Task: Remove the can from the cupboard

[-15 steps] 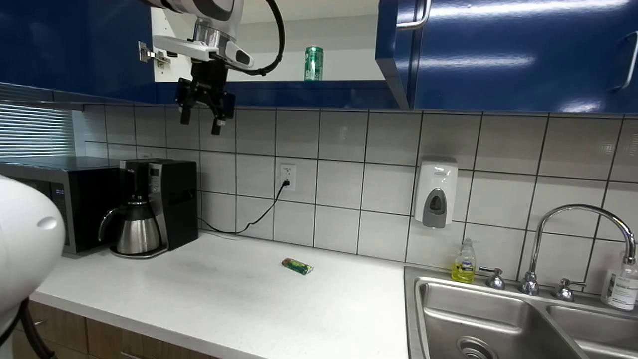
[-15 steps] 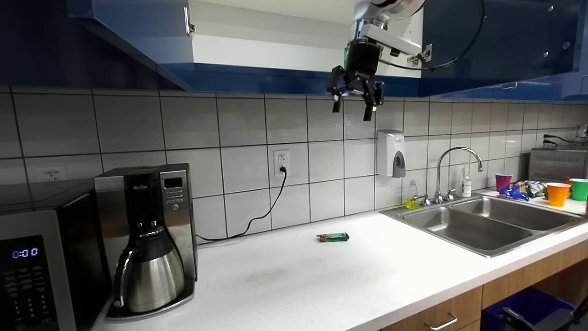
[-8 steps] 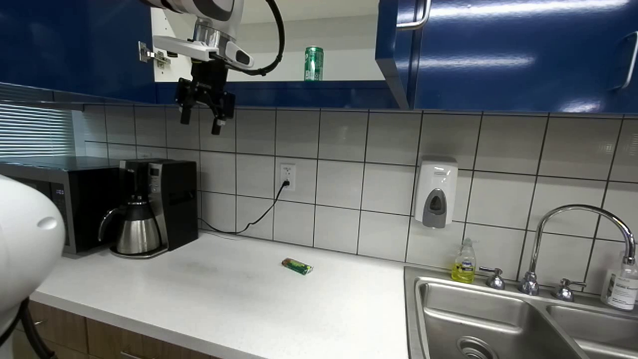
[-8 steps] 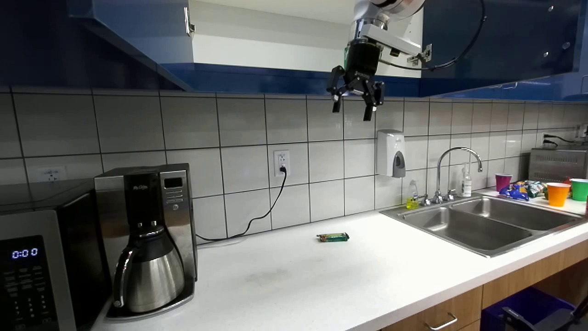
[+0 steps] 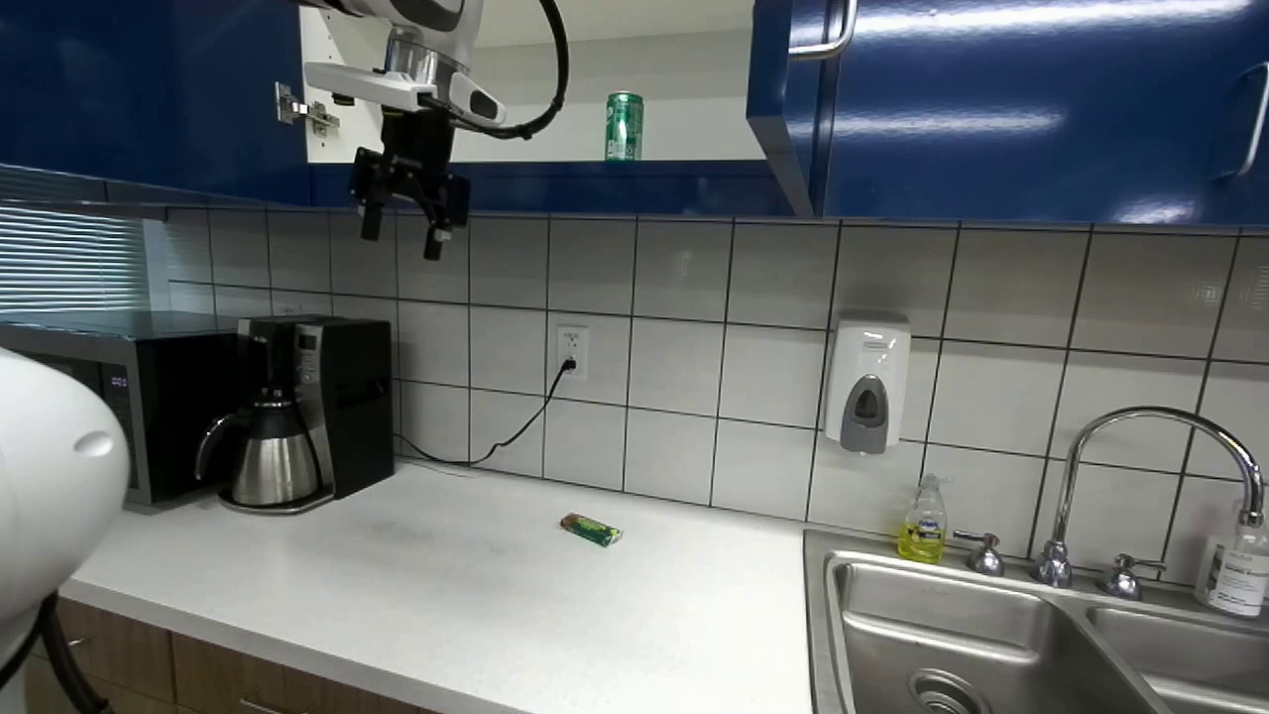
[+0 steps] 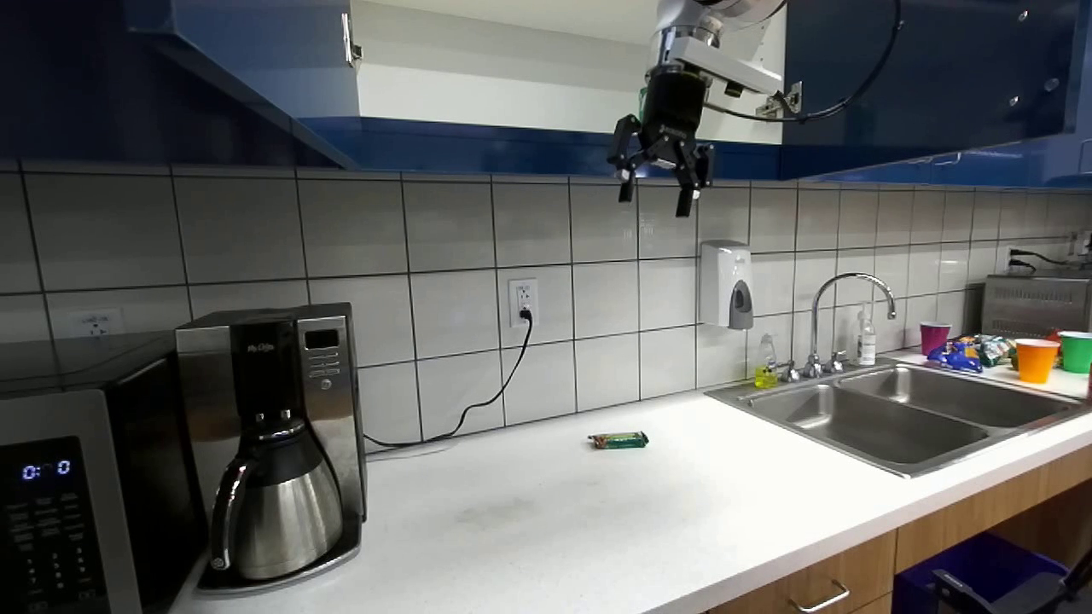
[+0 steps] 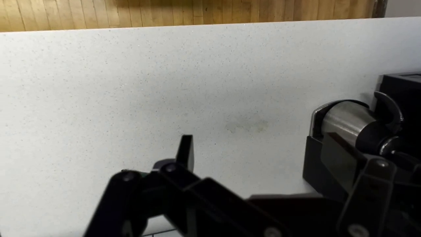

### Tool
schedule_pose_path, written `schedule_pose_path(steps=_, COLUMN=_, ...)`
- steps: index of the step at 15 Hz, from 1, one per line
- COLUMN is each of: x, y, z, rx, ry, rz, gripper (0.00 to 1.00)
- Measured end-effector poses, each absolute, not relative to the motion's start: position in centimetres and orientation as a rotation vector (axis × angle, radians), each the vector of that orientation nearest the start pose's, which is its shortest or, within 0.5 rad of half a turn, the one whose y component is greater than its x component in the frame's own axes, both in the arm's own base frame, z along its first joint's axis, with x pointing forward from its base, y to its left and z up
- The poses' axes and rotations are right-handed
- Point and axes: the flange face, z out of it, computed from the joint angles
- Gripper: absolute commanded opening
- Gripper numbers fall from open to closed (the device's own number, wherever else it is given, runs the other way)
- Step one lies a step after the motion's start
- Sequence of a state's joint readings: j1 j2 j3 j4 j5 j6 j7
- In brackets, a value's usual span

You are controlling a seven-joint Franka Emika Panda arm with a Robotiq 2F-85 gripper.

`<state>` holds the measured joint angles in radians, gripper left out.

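Looks plainly like a kitchen. Has a double steel sink with an arched faucet and, at the back edge, a soap bottle. Has a white counter over wooden drawers, and overhead an open blue cupboard above pale tiles. Is fitted out with a coffee maker, steel pot and all, and right beside it a microwave with a lit display. Carries a white dispenser mounted on the tiles, and an outlet between it and the coffee maker. Shows purple, orange and green cups beyond the sink. Cannot be pinned down as home or office.
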<state>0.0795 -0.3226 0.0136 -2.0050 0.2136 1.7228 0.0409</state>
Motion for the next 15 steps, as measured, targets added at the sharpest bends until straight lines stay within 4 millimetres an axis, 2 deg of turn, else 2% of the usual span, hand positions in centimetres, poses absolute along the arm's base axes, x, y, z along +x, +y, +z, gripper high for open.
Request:
schedule_pose_path(steps=8, x=45.9, y=4.8, z=63.1, rx=-2.985, ry=-0.029, rz=-0.085, gripper=1.00)
schedule_pose_path(steps=15, x=46.4, y=1.1, z=66.5, rx=-3.015, ry=0.059, rz=-0.196, gripper=1.00)
